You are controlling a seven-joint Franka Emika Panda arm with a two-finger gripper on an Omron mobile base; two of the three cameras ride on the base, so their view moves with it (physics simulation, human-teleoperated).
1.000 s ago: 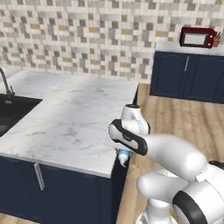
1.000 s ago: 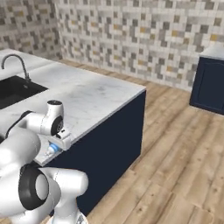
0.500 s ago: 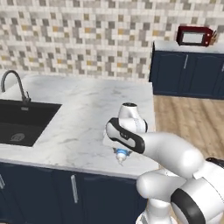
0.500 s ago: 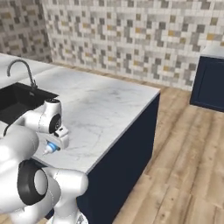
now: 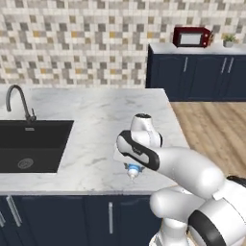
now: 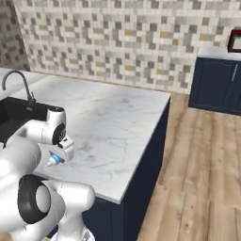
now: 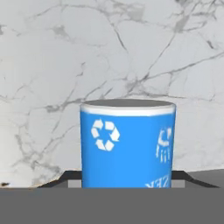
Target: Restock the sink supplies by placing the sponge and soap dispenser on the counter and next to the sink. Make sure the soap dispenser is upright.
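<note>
Evidently the tool (image 5: 132,169) is clamped on the soap dispenser (image 7: 127,146) above the counter (image 5: 96,125).

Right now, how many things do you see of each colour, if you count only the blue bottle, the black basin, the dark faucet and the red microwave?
Blue: 1, the blue cylindrical soap bottle in the tool.
Black or dark: 2, the black rectangular sink basin and the dark curved faucet.
Red: 1, the red microwave.
Total: 4.
</note>
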